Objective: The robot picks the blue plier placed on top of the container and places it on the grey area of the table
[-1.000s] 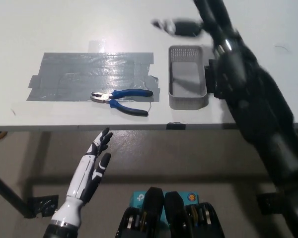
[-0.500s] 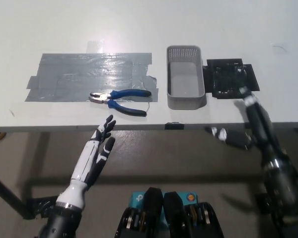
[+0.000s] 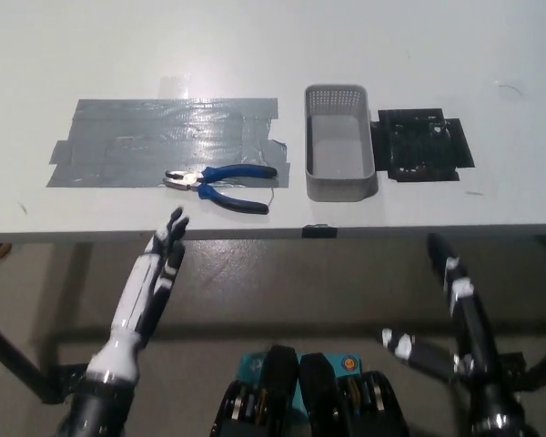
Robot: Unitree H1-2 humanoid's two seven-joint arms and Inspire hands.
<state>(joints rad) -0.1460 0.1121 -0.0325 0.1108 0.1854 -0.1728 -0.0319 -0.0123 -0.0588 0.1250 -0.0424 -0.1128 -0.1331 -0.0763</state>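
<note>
Our white left hand is in front of the table, above the height of its top, fingers straight and released, a little further left than half a second ago. The blue plier lies unmoved on the grey area, left of the empty container. Our black right hand has come down and back to in front of the table, still higher than its top, fingers spread, holding nothing. We judge the placing done.
</note>
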